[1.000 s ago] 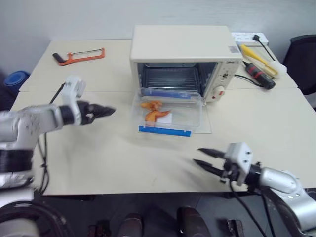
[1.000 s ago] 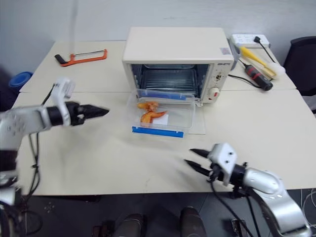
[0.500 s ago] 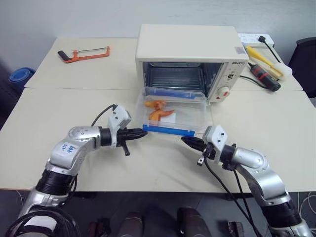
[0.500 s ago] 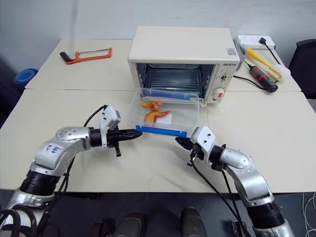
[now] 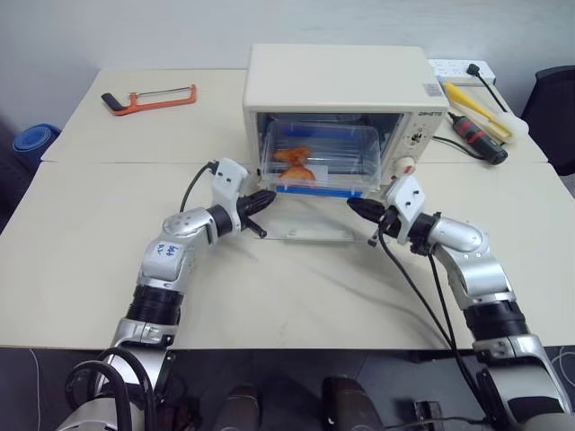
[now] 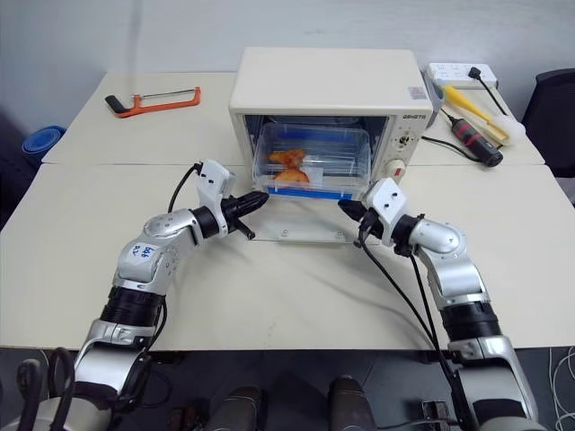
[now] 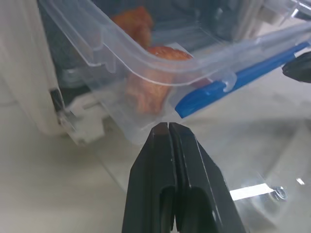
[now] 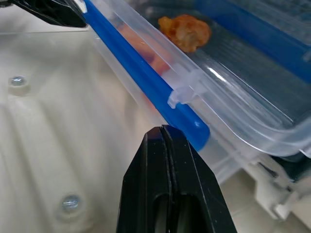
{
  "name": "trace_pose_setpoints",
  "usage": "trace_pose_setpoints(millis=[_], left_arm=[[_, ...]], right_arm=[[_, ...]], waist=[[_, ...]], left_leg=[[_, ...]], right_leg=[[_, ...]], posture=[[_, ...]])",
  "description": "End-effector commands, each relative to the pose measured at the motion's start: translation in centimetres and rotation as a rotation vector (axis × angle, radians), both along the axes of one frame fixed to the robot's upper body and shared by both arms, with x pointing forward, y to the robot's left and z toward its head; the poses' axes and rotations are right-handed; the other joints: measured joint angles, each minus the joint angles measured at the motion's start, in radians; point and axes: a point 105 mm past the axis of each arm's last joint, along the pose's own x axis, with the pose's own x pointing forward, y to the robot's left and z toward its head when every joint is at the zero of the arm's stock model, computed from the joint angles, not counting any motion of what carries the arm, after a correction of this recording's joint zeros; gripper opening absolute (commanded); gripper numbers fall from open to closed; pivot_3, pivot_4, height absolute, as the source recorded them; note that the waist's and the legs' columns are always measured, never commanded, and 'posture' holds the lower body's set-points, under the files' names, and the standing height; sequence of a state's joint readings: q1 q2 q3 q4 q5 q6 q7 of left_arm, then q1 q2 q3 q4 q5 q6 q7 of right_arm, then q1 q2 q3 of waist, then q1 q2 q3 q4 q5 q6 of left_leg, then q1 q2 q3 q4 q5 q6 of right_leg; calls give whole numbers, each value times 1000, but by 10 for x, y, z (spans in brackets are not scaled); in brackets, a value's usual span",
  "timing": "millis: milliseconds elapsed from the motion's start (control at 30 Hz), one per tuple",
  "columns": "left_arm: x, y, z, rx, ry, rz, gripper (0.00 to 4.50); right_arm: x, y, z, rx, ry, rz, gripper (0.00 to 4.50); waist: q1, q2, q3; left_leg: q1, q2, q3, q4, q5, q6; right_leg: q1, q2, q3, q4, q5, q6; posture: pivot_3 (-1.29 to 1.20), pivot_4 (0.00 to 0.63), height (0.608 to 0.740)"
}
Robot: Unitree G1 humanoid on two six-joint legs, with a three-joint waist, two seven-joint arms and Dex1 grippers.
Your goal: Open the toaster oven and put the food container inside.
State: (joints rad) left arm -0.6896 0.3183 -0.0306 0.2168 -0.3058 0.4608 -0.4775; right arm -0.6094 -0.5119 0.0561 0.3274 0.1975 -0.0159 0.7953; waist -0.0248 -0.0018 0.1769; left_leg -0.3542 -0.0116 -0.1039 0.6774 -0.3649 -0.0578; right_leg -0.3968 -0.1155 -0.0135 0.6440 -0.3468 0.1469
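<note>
The cream-white toaster oven [image 5: 341, 76] stands open, its glass door [image 5: 310, 224] lying flat on the table. The food container [image 5: 319, 157], clear with a blue clip strip [image 8: 141, 77] along its front and orange pieces inside, sits partly in the oven's mouth with its front edge sticking out. My left gripper [image 5: 268, 197] is shut, its tip at the container's front left corner [image 7: 146, 58]. My right gripper [image 5: 353, 206] is shut too, its tip just under the blue strip at the front right corner. Neither holds anything.
An orange hacksaw [image 5: 148, 96] lies at the back left of the table. A white power strip [image 5: 458, 67] and yellow and red tools [image 5: 476, 126] lie right of the oven. A black chair [image 5: 552, 108] stands at the far right, a blue object [image 5: 22, 144] off the left edge.
Both grippers have shut and swung in to the container's front corners. The container has gone from the flat door into the oven's mouth. The camera view has shifted as well.
</note>
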Motion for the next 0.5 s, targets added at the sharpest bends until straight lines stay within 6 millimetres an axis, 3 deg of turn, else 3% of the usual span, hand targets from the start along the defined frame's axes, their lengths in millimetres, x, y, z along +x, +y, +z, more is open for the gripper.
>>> trace_pose_setpoints(millis=[33,367,467,500], left_arm=[[12,-3,25,-94,-76,37,32],[34,-14,26,-156,-62,120,32],[28,-15,24,-130,-58,69,32],[16,-18,20,-118,-33,-11,32]], right_arm=[[10,-3,19,38,-87,-40,0],[33,7,40,130,-139,-100,0],[24,4,35,107,-100,-51,0],[18,-2,37,141,-66,-36,0]], waist=[[-3,0,0],[-4,0,0],[-5,0,0],[-5,0,0]], left_leg=[[0,0,0,0,0,0],[-1,0,0,1,0,0],[-1,0,0,1,0,0],[-1,0,0,0,0,0]], right_leg=[[0,0,0,0,0,0],[-1,-1,0,0,0,0],[-1,-1,-1,0,0,0],[-1,-1,-1,0,0,0]], posture=[[0,150,740],[0,150,740],[0,150,740],[0,150,740]])
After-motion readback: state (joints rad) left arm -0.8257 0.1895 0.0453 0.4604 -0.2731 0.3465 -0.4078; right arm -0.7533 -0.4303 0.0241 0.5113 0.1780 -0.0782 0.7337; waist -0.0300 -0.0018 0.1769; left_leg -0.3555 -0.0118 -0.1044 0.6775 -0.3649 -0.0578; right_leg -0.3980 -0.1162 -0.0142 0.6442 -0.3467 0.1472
